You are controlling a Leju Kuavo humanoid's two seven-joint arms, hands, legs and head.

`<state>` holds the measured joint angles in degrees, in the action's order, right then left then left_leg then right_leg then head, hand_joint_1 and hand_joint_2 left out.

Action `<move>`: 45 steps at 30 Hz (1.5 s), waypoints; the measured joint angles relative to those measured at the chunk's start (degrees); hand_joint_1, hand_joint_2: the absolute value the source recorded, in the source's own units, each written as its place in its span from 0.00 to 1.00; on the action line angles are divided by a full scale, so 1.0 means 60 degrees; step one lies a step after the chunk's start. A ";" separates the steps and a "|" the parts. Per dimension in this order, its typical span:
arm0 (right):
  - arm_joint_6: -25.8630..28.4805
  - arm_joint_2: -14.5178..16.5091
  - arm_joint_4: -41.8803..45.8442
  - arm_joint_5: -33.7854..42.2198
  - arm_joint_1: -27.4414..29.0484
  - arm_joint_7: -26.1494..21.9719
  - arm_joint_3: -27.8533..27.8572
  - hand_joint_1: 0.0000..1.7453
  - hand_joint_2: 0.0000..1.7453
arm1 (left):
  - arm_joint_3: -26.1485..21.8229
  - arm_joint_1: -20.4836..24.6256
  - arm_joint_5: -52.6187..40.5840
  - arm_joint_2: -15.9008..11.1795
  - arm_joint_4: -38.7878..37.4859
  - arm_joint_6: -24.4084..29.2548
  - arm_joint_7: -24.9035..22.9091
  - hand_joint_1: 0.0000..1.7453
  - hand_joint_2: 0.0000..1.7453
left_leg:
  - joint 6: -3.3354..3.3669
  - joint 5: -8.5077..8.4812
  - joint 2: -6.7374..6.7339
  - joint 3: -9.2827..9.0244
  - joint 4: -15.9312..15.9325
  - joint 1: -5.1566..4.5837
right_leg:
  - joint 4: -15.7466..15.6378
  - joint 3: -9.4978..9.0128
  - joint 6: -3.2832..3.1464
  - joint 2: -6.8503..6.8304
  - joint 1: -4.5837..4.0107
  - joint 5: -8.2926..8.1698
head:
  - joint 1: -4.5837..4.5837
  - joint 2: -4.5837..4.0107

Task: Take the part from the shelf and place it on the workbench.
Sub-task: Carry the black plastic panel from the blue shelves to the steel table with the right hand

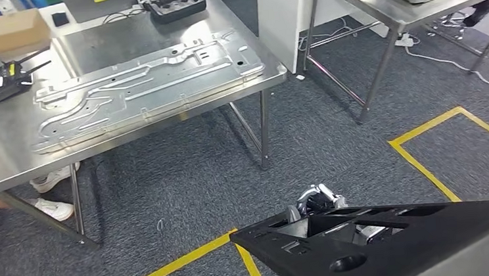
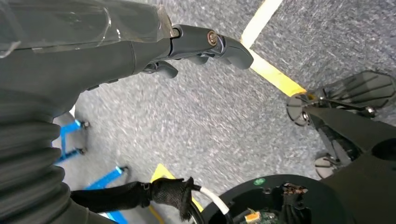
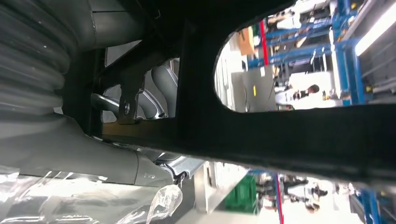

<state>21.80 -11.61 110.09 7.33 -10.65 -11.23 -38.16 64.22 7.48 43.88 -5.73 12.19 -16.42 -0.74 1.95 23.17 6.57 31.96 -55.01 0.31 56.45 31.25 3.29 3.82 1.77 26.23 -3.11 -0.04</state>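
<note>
The black part (image 1: 382, 239) sits low and near in the head view, on the right, carried above the grey carpet and well apart from the steel worktop (image 1: 122, 35) that stands far and left. It is a flat, angular moulded piece with open pockets and a round hole in its near face. The right hand (image 1: 316, 201) shows as silver metal just behind the part's far edge, touching it. In the right wrist view the part's dark frame (image 3: 289, 135) crosses right in front of the right hand (image 3: 93, 154), whose grey body lies against the frame, gripping it.

The left hand (image 2: 205, 44) hangs over the carpet in the left wrist view, holding nothing, its thumb and darker fingers apart and only gently bent.

On the worktop lie a long stamped metal panel (image 1: 145, 86), a second black part (image 1: 175, 4) at the far edge, a cardboard box (image 1: 14, 31) and a small black device with antennas (image 1: 6, 79). Yellow tape lines (image 1: 428, 163) mark the floor. A person's white shoes (image 1: 52, 193) show under the worktop's left end.
</note>
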 joint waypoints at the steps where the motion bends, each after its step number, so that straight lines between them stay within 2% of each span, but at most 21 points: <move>1: -0.0002 -0.0003 0.0000 0.0005 -0.0014 0.0004 0.0000 1.00 1.00 | 0.0000 -0.0008 -0.0002 0.0001 0.0000 0.0001 0.0025 0.00 1.00 | -0.0054 -0.0004 0.0081 0.0025 0.0005 0.0003 | -0.0023 -0.0015 -0.0080 -0.0044 -0.0031 0.0023 | -0.0001 0.0000; 2: -0.0004 -0.0002 0.0001 0.0008 -0.0030 0.0005 0.0000 1.00 1.00 | 0.0000 -0.0027 -0.0005 0.0003 0.0000 0.0000 0.0045 0.00 1.00 | -0.0101 -0.0011 0.0157 0.0044 0.0016 0.0028 | -0.0033 -0.0016 -0.0161 -0.0160 -0.0034 0.0013 | -0.0002 0.0000; 4: -0.0005 -0.0004 0.0003 0.0010 -0.0051 0.0003 0.0002 1.00 1.00 | 0.0000 -0.0066 -0.0012 0.0017 0.0001 -0.0020 0.0056 0.00 1.00 | -0.0183 0.0146 -0.0081 0.0180 -0.0246 0.0041 | -0.0061 -0.0047 -0.0302 -0.0376 -0.0042 0.0005 | -0.0011 0.0000; 7: -0.0005 -0.0009 0.0006 0.0028 -0.0025 0.0001 0.0007 1.00 1.00 | 0.0000 -0.0061 -0.0017 0.0031 0.0001 0.0030 0.0044 0.00 1.00 | -0.0263 0.0925 -0.0807 0.1028 -0.1955 0.0025 | -0.0076 -0.0075 -0.0432 -0.0690 -0.0086 0.0036 | -0.0032 0.0000; 9: -0.0005 -0.0010 0.0007 0.0040 -0.0012 0.0004 0.0007 1.00 1.00 | 0.0000 -0.0055 -0.0015 0.0037 0.0001 0.0093 0.0019 0.00 1.00 | -0.0272 0.1141 -0.0930 0.1531 -0.2864 0.0030 | -0.0075 -0.0101 -0.0464 -0.0913 -0.0119 0.0076 | -0.0036 0.0000; 10: -0.0005 -0.0010 0.0007 0.0041 -0.0012 0.0004 0.0007 1.00 1.00 | 0.0000 -0.0055 -0.0016 0.0041 0.0001 0.0093 0.0009 0.00 1.00 | -0.0256 0.0999 -0.0959 0.1524 -0.2801 0.0028 | -0.0075 -0.0131 -0.0468 -0.1025 -0.0130 0.0104 | -0.0036 0.0000; 13: -0.0005 -0.0011 0.0007 0.0042 -0.0017 0.0001 0.0008 1.00 1.00 | 0.0000 -0.0044 -0.0025 0.0046 0.0000 0.0101 0.0006 0.00 1.00 | -0.0114 0.0129 -0.1382 0.0640 -0.0988 -0.0059 | -0.0072 -0.0286 -0.0418 -0.1353 -0.0177 0.0226 | -0.0038 0.0000; 15: -0.0005 -0.0017 0.0008 0.0042 -0.0018 0.0001 0.0011 1.00 1.00 | 0.0000 -0.0016 -0.0026 0.0047 0.0000 0.0138 0.0008 0.00 1.00 | -0.0010 -0.0084 -0.1654 0.0272 -0.0203 -0.0158 | -0.0073 -0.0365 -0.0332 -0.1542 -0.0224 0.0310 | -0.0025 0.0000; 18: -0.0008 -0.0028 0.0015 0.0040 -0.0042 0.0004 0.0012 1.00 1.00 | 0.0000 -0.0031 -0.0025 0.0058 0.0001 0.0187 0.0016 0.00 1.00 | 0.0101 -0.0085 -0.1419 0.0234 -0.0065 -0.0175 | -0.0093 -0.0460 -0.0194 -0.1743 -0.0226 0.0406 | -0.0010 0.0001; 20: -0.0021 -0.0035 0.0025 0.0024 -0.0059 0.0020 0.0014 1.00 1.00 | 0.0000 -0.0051 -0.0015 0.0083 0.0001 0.0192 0.0017 0.00 1.00 | 0.0190 -0.0134 -0.1218 0.0152 0.0028 -0.0101 | 0.0318 -0.0341 -0.0089 -0.1372 -0.0195 0.0691 | 0.0007 0.0001; 22: -0.0029 -0.0048 0.0024 -0.0007 -0.0045 0.0061 0.0015 1.00 1.00 | 0.0000 -0.0025 0.0009 0.0103 0.0001 0.0193 0.0021 0.00 1.00 | 0.0255 -0.0155 -0.1011 0.0115 0.0057 -0.0057 | 0.1496 0.0227 -0.0001 -0.0848 -0.0162 0.1249 | 0.0034 0.0000; 24: -0.0006 -0.0059 0.0015 -0.0067 -0.0018 0.0126 0.0015 1.00 1.00 | -0.0002 -0.0001 0.0043 0.0126 0.0001 0.0194 0.0036 0.00 1.00 | 0.0282 -0.0151 -0.0789 0.0106 0.0053 -0.0050 | 0.2565 0.0852 0.0062 -0.0718 -0.0152 0.1538 | 0.0047 0.0000; 25: 0.0025 -0.0063 0.0012 -0.0121 -0.0012 0.0159 0.0015 1.00 1.00 | -0.0002 -0.0007 0.0056 0.0139 0.0001 0.0194 0.0044 0.00 1.00 | 0.0282 -0.0146 -0.0690 0.0093 0.0050 -0.0046 | 0.2643 0.0969 0.0082 -0.0713 -0.0147 0.1413 | 0.0048 0.0000; 28: 0.0159 -0.0071 0.0011 -0.0305 -0.0017 0.0228 0.0015 1.00 1.00 | 0.0000 -0.0038 0.0037 0.0182 0.0001 0.0191 0.0058 0.00 1.00 | 0.0212 -0.0095 -0.0454 0.0024 0.0025 -0.0028 | 0.0998 0.0411 0.0119 -0.0635 -0.0099 0.0342 | 0.0048 0.0000; 30: 0.0202 -0.0072 0.0012 -0.0376 -0.0024 0.0241 0.0015 1.00 1.00 | 0.0000 -0.0035 0.0007 0.0195 0.0001 0.0191 0.0061 0.00 1.00 | 0.0109 -0.0042 -0.0363 0.0021 -0.0008 -0.0050 | 0.0103 0.0068 0.0028 -0.0520 -0.0078 -0.0034 | 0.0047 0.0000; 33: 0.0208 -0.0068 0.0012 -0.0424 -0.0033 0.0243 0.0015 1.00 1.00 | 0.0000 -0.0050 -0.0004 0.0193 0.0000 0.0237 0.0067 0.00 1.00 | -0.0046 -0.0010 -0.0366 0.0044 -0.0008 -0.0046 | -0.0038 0.0038 -0.0239 -0.0524 -0.0116 -0.0083 | 0.0043 0.0000; 35: 0.0208 -0.0065 0.0013 -0.0441 -0.0035 0.0241 0.0016 1.00 1.00 | 0.0000 -0.0060 -0.0006 0.0188 0.0000 0.0292 0.0094 0.00 1.00 | -0.0146 0.0242 -0.0605 0.0197 -0.0382 -0.0030 | -0.0062 0.0033 -0.0373 -0.0582 -0.0104 -0.0113 | 0.0033 0.0000; 38: 0.0209 -0.0065 0.0011 -0.0506 -0.0009 0.0243 0.0018 1.00 1.00 | 0.0000 -0.0036 -0.0008 0.0186 -0.0001 0.0355 0.0162 0.00 1.00 | -0.0268 0.1138 -0.0916 0.1045 -0.2230 0.0004 | -0.0066 0.0040 -0.0469 -0.0642 -0.0110 -0.0109 | 0.0018 0.0000; 40: 0.0210 -0.0065 0.0011 -0.0545 -0.0001 0.0249 0.0018 1.00 1.00 | 0.0000 -0.0030 -0.0011 0.0186 0.0000 0.0421 0.0184 0.00 1.00 | -0.0300 0.1299 -0.0932 0.1378 -0.2932 0.0017 | -0.0065 0.0032 -0.0483 -0.0691 -0.0114 -0.0095 | 0.0016 0.0000; 41: 0.0211 -0.0065 0.0011 -0.0563 -0.0001 0.0255 0.0018 1.00 1.00 | 0.0000 -0.0030 -0.0016 0.0186 0.0000 0.0435 0.0196 0.00 1.00 | -0.0295 0.1116 -0.0938 0.1264 -0.2698 0.0020 | -0.0064 0.0018 -0.0481 -0.0715 -0.0114 -0.0085 | 0.0016 0.0000; 45: 0.0232 -0.0066 0.0014 -0.0624 0.0001 0.0294 0.0018 1.00 1.00 | 0.0000 -0.0006 -0.0050 0.0187 0.0000 0.0604 0.0250 0.00 1.00 | -0.0111 0.0159 -0.1109 0.0082 -0.0267 -0.0050 | -0.0059 -0.0043 -0.0370 -0.0802 -0.0158 -0.0018 | 0.0017 0.0000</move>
<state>23.19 -12.01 110.18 3.59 -10.64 -9.47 -38.05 64.22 7.45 43.58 -4.61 12.19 -12.80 0.76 1.29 24.12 -0.09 32.45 -56.61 0.01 56.09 31.00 1.07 -0.99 0.82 26.12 -3.01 -0.04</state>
